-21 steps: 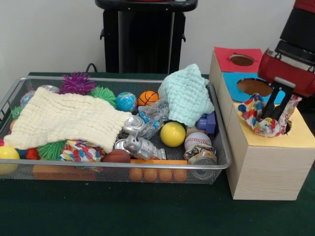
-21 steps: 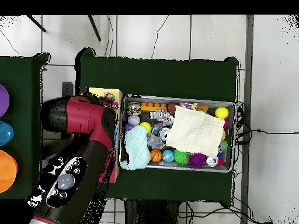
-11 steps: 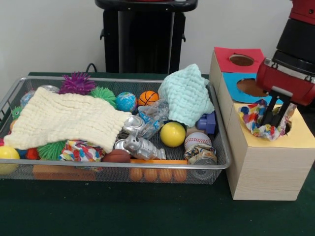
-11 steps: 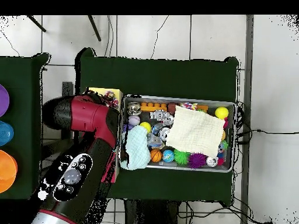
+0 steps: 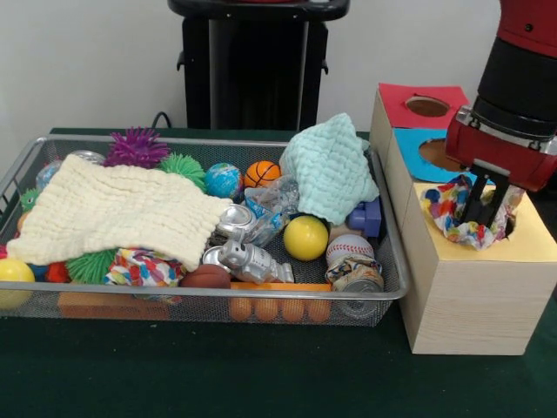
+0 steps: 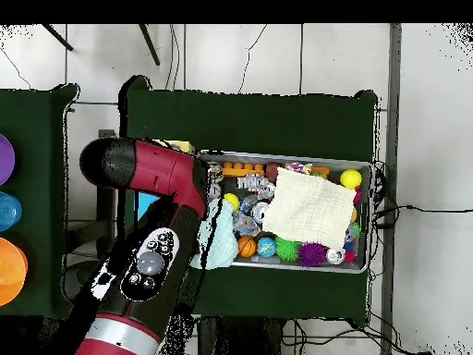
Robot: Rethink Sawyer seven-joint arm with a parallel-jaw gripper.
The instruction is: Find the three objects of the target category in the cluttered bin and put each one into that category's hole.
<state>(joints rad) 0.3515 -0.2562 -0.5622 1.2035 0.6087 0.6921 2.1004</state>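
Crumpled patterned cloth (image 5: pixel 461 212) under pincer (image 5: pixel 484 212)

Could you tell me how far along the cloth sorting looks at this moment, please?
Nothing shows as fully posted yet. In hand: the gripper is down at the yellow-topped hole, working a multicoloured patterned cloth in, though most of it bunches above the box top. Left in the wire bin: the cream cloth and the mint green cloth.

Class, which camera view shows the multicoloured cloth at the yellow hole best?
The front view. There the multicoloured cloth bunches at the hole in the box's yellow top, with the gripper down in it. In the overhead view the red arm covers that spot, so the cloth cannot be seen.
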